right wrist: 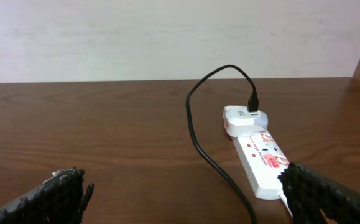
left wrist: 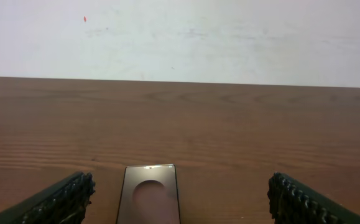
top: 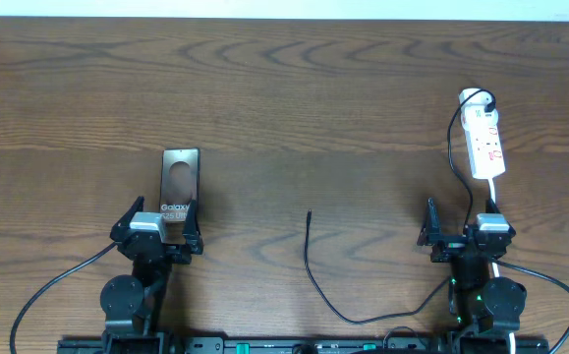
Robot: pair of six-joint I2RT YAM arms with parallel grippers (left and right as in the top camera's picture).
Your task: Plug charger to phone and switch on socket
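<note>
Left tool released over phone, front-left of surface, right tool released near socket at right edge, charger lying unplugged mid-front.

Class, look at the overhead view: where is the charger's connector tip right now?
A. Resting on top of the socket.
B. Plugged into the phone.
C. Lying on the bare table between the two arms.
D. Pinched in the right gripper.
C: the charger's tip lies loose on the table, apart from the phone and the socket.
</note>
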